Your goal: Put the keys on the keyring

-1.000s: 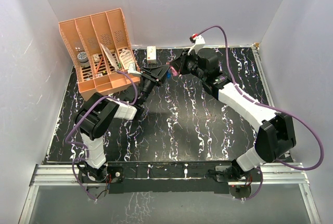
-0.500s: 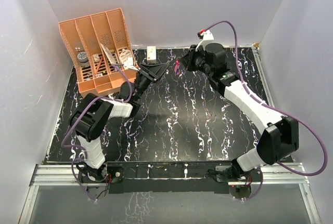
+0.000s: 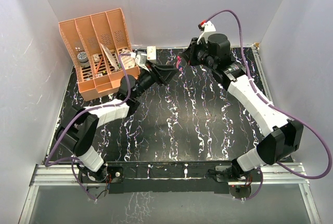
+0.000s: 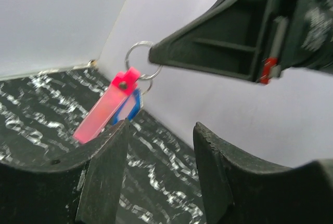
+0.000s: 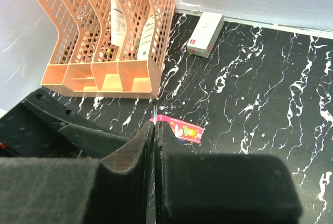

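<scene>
The keyring is a pink tag [image 4: 104,107] on a thin silver ring [image 4: 139,60]. It hangs in the air from my right gripper [image 4: 154,55], which is shut on the ring. A blue-headed key [image 4: 130,108] hangs on it behind the tag. The pale silvery key is not visible. In the right wrist view my right gripper [image 5: 155,126] pinches the ring, with the tag [image 5: 183,130] just beyond. My left gripper [image 4: 161,167] is open and empty, just below and short of the tag. In the top view the left gripper [image 3: 167,73] points at the right gripper [image 3: 181,62] at the back centre.
An orange mesh organizer [image 3: 99,42] with papers and small items stands at the back left, close behind the left arm. A small white box [image 3: 151,53] lies by the back wall next to it. White walls enclose the black marbled table [image 3: 177,125].
My right gripper has pulled back and right with the keyring. My left arm drew back, then stretched right towards it, its gripper open.
</scene>
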{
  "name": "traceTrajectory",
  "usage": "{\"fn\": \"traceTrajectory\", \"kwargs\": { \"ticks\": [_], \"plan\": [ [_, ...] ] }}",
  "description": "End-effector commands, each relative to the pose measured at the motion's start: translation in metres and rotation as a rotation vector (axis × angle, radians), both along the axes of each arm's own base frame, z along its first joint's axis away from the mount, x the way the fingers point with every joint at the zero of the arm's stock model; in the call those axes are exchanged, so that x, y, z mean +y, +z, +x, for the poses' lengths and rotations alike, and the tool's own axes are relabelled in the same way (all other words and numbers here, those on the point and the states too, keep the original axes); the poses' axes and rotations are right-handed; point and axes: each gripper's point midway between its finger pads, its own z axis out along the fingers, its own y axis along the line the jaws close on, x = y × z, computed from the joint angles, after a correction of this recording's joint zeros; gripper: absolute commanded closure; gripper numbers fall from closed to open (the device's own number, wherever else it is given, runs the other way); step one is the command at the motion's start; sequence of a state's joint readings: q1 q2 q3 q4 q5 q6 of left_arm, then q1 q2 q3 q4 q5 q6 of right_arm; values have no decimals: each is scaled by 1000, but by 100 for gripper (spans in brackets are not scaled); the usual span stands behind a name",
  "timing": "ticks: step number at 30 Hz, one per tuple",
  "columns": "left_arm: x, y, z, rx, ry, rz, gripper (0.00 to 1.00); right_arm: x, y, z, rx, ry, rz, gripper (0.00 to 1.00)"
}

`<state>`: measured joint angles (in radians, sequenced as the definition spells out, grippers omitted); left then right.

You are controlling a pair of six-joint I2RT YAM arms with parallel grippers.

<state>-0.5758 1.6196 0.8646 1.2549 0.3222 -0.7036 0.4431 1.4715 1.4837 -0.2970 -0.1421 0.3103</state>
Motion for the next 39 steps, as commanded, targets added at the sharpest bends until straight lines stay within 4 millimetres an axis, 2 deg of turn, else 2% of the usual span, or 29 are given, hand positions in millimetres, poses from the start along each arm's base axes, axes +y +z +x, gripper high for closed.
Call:
{"fn": "traceTrajectory", "kwargs": {
  "ticks": [1,7,17,24,39],
  "plan": [
    [-1,0,1,-119,81,151,49,0,33,-6,-58,27,11,100],
    [-3,-14,7,-162,203,228,44,2,31,-12,-14,59,-6,100],
    [13,-12,-3,-303,362,200,39,7,8,-23,93,112,-41,100],
    [15,-8,-11,-366,369,155,38,9,-2,-32,127,147,-48,100],
    [-5,-16,-18,-422,321,153,36,15,-18,-53,177,215,-22,100]
  ]
}}
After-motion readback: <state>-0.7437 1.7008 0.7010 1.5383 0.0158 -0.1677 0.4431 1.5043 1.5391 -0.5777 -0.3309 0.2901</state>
